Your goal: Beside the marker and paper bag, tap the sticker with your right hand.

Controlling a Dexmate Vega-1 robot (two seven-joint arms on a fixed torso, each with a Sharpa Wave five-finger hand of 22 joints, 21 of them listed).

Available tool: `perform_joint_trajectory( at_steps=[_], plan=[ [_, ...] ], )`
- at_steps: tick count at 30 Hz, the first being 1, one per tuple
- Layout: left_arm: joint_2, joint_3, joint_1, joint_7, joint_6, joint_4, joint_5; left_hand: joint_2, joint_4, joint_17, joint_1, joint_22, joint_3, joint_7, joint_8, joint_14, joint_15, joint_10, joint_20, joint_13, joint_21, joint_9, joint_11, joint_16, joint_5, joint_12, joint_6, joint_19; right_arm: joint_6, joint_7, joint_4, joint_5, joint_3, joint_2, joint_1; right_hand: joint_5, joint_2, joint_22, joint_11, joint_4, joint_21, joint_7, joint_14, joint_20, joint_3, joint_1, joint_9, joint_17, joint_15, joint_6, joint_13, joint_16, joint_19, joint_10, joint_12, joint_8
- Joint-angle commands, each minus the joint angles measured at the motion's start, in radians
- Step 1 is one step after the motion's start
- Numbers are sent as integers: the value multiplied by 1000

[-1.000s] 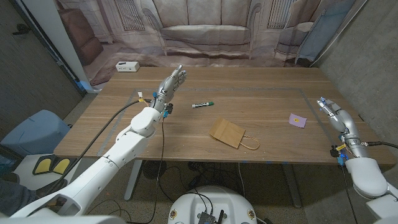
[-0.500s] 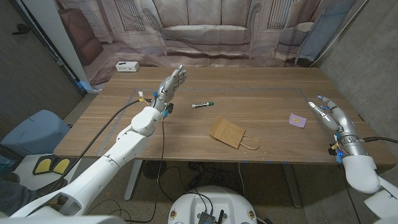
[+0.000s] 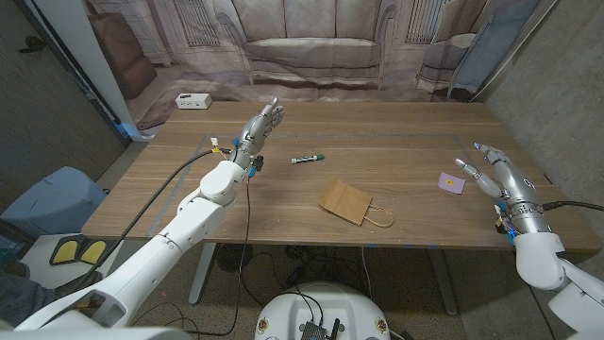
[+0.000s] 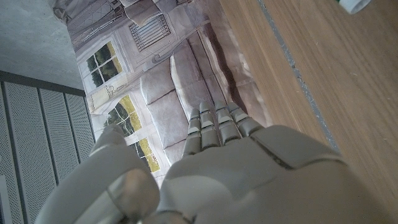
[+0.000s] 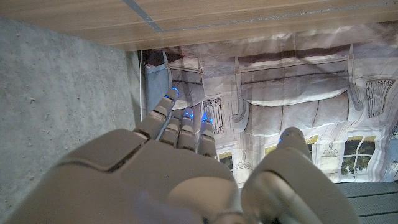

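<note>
One purple sticker (image 3: 451, 182), one marker (image 3: 308, 159), one paper bag (image 3: 353, 203). The sticker's square-ish, corners tilted, no real long axis. Right hand (image 3: 498, 176) at its 3 o'clock, fingers spread, empty; left hand (image 3: 260, 128) open too.

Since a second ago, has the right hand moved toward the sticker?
Yes. The right hand has shifted left along the table's right edge, closing on the purple sticker, not yet touching it.

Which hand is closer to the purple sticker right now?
The right. The right hand is open just beside the sticker, on its outer side and not touching it. The left hand is raised far across the table, beyond the marker.
</note>
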Motion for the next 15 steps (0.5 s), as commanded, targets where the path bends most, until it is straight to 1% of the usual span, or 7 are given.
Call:
perform_joint_trajectory(
  at_steps=[1,7,12,14,15],
  plan=[
    [-5,-1,-4,5,-8,10,3,3,-3,5,9,4,3,-1,-4,12,-1,8,4,0,-3,1,-1,-3,-2,-1,6,1,-116,-2,-33,-58,-48,-65,19,4,-1,2,-3,-1,-5,-7,-4,0,-2,-4,4,1,-1,0,3,-3,-9,-7,-3,-2],
    [-8,-2,1,6,-12,14,0,4,-4,5,9,4,3,1,-3,13,-2,10,4,0,-3,1,-6,-3,-3,-1,10,0,-171,18,-52,-62,-62,-95,20,5,-4,2,-12,-2,-10,-13,-18,-1,-4,-6,4,1,0,-2,3,-8,-25,-14,-5,-1],
    [-9,-3,5,8,-14,15,-1,5,-5,5,9,4,3,-1,-2,15,-2,11,4,0,-3,1,-9,-3,-3,-1,12,0,-217,41,-73,-61,-66,-119,16,6,-3,2,-19,-2,-18,-22,-51,3,-6,-10,4,1,1,2,3,-16,-62,-32,-10,2],
    [-9,-3,5,8,-15,16,-2,5,-5,5,9,4,3,-1,-3,14,-3,10,4,0,-3,1,-4,-3,-3,-2,12,0,-232,49,-79,-59,-67,-126,15,6,-3,2,-19,-2,-20,-22,-61,4,-6,-11,4,1,5,2,3,-18,-75,-37,-10,3],
    [-9,-3,5,7,-15,16,-3,5,-5,5,9,4,3,-1,-3,14,-2,11,4,0,-3,1,-7,-4,-3,-2,12,0,-239,53,-82,-56,-68,-129,14,6,-2,2,-19,-2,-21,-22,-69,6,-6,-12,4,0,7,3,3,-20,-82,-42,-11,3]
  ],
)
